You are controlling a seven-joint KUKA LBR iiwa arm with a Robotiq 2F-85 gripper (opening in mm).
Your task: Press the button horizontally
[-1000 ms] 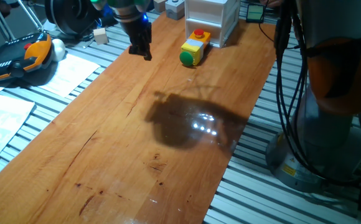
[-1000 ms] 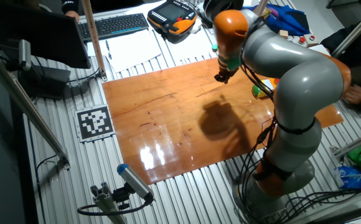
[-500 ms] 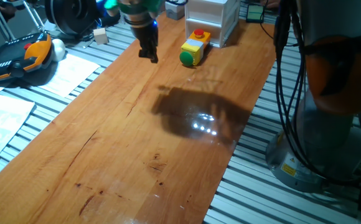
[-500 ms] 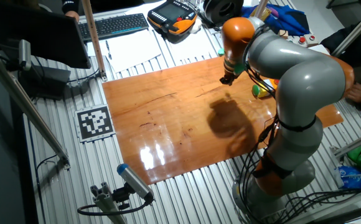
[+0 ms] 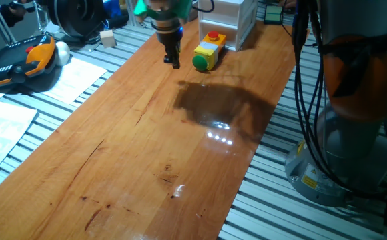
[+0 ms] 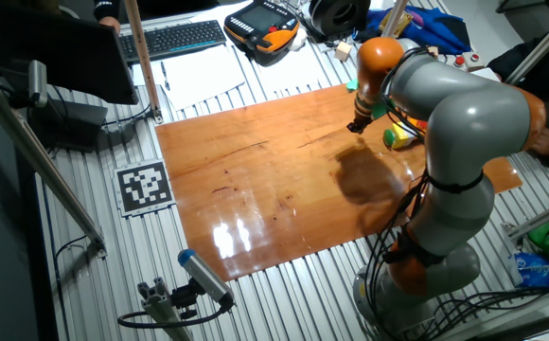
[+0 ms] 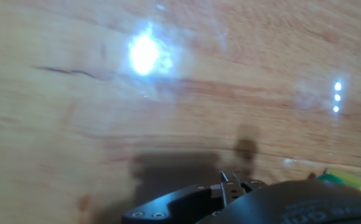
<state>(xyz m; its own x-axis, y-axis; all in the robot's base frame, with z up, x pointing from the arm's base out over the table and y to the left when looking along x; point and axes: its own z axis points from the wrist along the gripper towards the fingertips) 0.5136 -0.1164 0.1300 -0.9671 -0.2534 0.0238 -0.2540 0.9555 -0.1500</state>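
The button point(image 5: 199, 63) is a green dome on the near end of a small yellow box point(image 5: 210, 50), which lies on the wooden table point(image 5: 147, 153) at the far side. A smaller red button point(image 5: 213, 36) sits on top of the box. My gripper point(image 5: 174, 62) hangs well above the table, a short way left of the green dome and apart from it. In the other fixed view the gripper point(image 6: 355, 126) is left of the button point(image 6: 389, 138). In the hand view the fingertips point(image 7: 230, 182) meet, shut on nothing, and the yellow box's edge point(image 7: 348, 179) shows at lower right.
A white drawer unit point(image 5: 227, 20) stands right behind the yellow box. An orange and black pendant point(image 5: 20, 63) and papers point(image 5: 80, 77) lie left of the table. The arm's base point(image 5: 353, 153) and cables point(image 5: 307, 100) are at the right.
My gripper has moved to the right along the far part of the table, closer to the green button. The box and the button have not moved.
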